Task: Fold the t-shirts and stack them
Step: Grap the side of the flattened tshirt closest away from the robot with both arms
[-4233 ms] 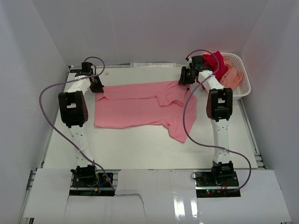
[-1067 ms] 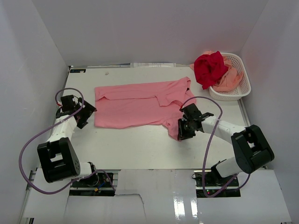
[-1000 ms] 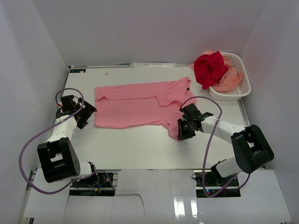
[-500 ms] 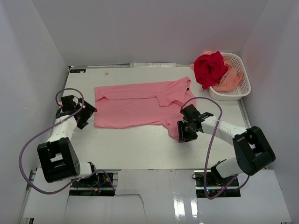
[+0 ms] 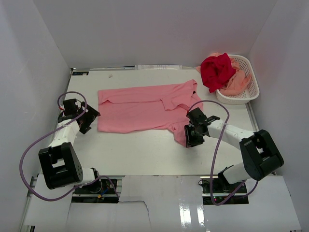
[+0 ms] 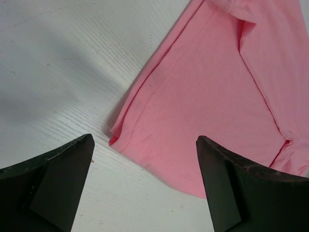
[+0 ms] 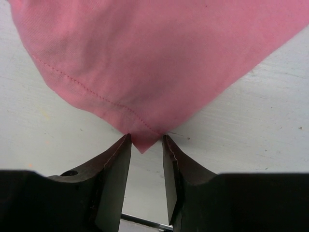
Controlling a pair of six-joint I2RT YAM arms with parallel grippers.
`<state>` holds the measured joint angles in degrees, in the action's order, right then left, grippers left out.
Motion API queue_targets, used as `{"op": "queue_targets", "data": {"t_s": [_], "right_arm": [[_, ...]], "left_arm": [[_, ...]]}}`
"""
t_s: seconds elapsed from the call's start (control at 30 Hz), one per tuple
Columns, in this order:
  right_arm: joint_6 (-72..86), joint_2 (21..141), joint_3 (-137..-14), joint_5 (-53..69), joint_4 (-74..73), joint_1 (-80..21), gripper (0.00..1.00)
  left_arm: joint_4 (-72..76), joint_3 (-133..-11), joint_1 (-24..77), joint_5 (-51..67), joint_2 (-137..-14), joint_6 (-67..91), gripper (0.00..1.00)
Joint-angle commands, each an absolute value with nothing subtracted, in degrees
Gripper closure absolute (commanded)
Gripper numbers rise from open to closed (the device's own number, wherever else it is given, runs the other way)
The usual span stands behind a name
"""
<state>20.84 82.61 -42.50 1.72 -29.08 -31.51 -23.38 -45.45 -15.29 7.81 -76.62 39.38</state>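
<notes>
We see a white table [image 5: 145, 159] enclosed by white walls. The right pincer [image 7: 146, 140] stands narrowly open, with a corner of the pink t-shirt [image 5: 140, 108] poking unclamped between its fingers. The left pincer [image 6: 145, 140] gapes wide and empty, just beside that shirt's near left corner. The shirt lies spread mid-table. The deep red t-shirt [image 5: 216, 70] and the peach t-shirt [image 5: 236, 83] are heaped in the white lattice basket [image 5: 253, 89] at the far right.

White tabletop [image 5: 145, 154], faint wood grain seen close up; plain white back wall [image 5: 154, 29], left wall [image 5: 24, 96], right wall [image 5: 289, 96]; glossy white panels [image 5: 164, 193] along near edge; soft, even light.
</notes>
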Motion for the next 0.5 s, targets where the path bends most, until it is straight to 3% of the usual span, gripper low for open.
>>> {"op": "queue_targets", "data": {"t_s": [0.0, 0.13, 0.27, 0.47], "right_arm": [[20.5, 87.6, -39.6, 0.4, -29.4, -31.6, 0.61], [20.4, 89.5, -39.4, 0.3, -29.4, -32.3, 0.69], [20.7, 90.0, -39.2, 0.3, -29.4, -32.5, 0.90], [20.4, 87.8, -40.8, 0.3, -31.5, -32.6, 0.92]], "left_arm": [[-23.3, -45.4, -15.7, 7.7, -75.8, 38.8, 0.02], [-23.4, -45.3, -15.8, 8.0, -75.8, 38.8, 0.02], [-23.6, -45.0, -15.9, 9.0, -76.0, 39.4, 0.02], [-23.0, -43.2, -15.9, 9.1, -76.4, 39.8, 0.02]]}}
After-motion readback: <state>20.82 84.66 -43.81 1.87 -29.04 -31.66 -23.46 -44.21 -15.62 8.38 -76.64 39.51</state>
